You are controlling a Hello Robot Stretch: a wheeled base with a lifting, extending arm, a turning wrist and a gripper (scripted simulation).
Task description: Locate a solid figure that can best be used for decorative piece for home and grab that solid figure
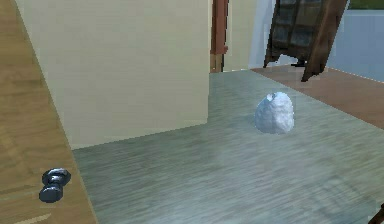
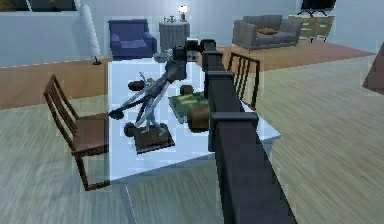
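Since the dark sculpture looks like stiff cast metal with thin splayed limbs, it is probably heavy and awkward, best taken by its upper stem; it stands on the white table. Near its top is the gripper; I cannot tell its grip or whether it holds anything

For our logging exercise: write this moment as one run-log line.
arm: out over table | claw: near statue | statue: on table | hold: cannot tell
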